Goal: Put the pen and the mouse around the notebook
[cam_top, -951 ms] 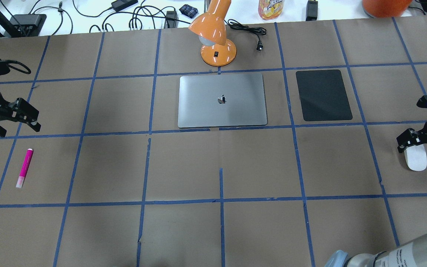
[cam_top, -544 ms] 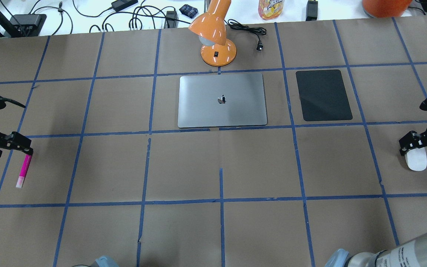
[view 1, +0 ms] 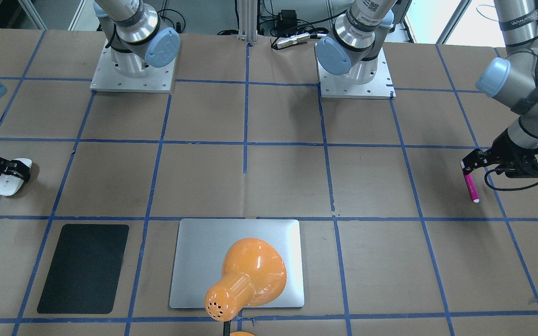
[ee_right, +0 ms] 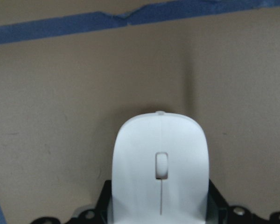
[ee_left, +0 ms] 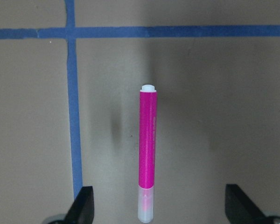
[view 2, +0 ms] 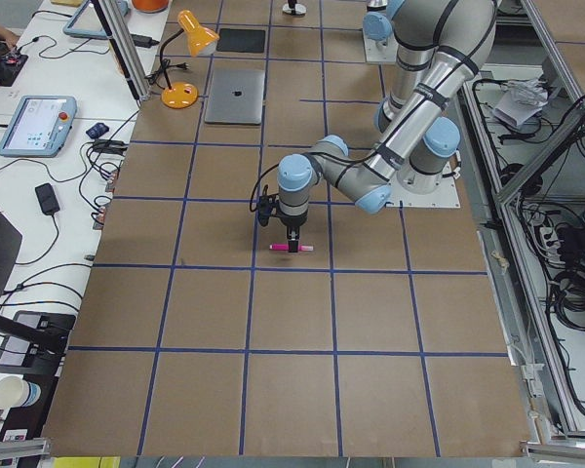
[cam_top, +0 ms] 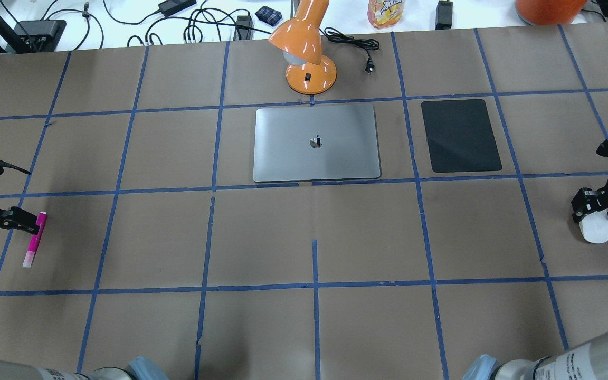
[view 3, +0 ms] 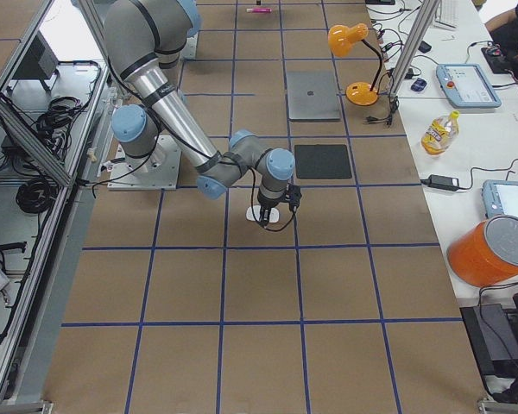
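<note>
Our left gripper (ee_left: 156,207) gapes over the slim magenta-pink pen (ee_left: 147,158), likely light, best pinched mid-barrel; our right gripper (cam_top: 597,211) clamps the slippery-looking glossy white mouse (ee_right: 161,149).

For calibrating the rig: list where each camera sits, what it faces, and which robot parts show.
Left wrist: down on pen; open left gripper.
Right wrist: down on mouse; right gripper gripping it.
Front-facing: across the table, facing the robot; both arms.
Overhead: behind the robot, looking forward-down; both grippers.
Exterior left: table's end; left arm near, over pen.
Exterior right: opposite end; right arm near, over mouse.
Front-facing and overhead share the notebook, from opposite sides.
</note>
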Available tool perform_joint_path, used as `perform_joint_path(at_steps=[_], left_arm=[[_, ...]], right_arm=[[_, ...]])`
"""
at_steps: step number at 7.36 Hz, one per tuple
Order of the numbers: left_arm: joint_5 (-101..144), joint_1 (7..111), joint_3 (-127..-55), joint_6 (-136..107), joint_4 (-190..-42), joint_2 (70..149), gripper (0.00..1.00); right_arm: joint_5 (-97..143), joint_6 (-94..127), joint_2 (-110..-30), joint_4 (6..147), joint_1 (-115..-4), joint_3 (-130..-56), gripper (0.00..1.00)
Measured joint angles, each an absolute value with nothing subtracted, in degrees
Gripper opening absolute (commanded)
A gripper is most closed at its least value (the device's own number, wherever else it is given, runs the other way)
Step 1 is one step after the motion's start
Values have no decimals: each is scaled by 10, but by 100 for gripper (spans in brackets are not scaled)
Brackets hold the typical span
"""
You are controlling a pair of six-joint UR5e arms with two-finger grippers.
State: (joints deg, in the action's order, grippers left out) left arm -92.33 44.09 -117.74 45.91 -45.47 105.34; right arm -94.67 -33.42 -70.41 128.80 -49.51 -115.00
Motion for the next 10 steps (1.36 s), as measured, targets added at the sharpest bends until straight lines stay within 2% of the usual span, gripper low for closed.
perform_joint_path(at_steps=[1, 2, 3, 5, 6, 8, 9, 10], left_arm=[[-920, 439, -1179, 458, -445, 1069, 97], [-917, 438, -1180, 458, -440, 1081, 85], [-915, 438, -1181, 459, -437, 1088, 81], [-915, 437, -1184, 461, -438, 1092, 55], [-916, 437, -1184, 461, -440, 1093, 48], [-917, 437, -1185, 460, -441, 1097, 13], [-918, 436, -1184, 461, -441, 1097, 5], [-918, 434, -1184, 461, -441, 1098, 5]], right_arm=[[-947, -332, -712, 1270, -508, -1135, 46], [-947, -328, -716, 1237, -538, -1105, 47], [-947, -320, -713, 1203, -581, -1068, 48], [-944, -281, -676, 1173, -672, -990, 48], [-941, -250, -652, 1170, -718, -955, 50], [-934, -198, -602, 1173, -774, -902, 52], [-928, -188, -583, 1175, -782, -883, 52], [-925, -175, -566, 1175, -785, -867, 52]])
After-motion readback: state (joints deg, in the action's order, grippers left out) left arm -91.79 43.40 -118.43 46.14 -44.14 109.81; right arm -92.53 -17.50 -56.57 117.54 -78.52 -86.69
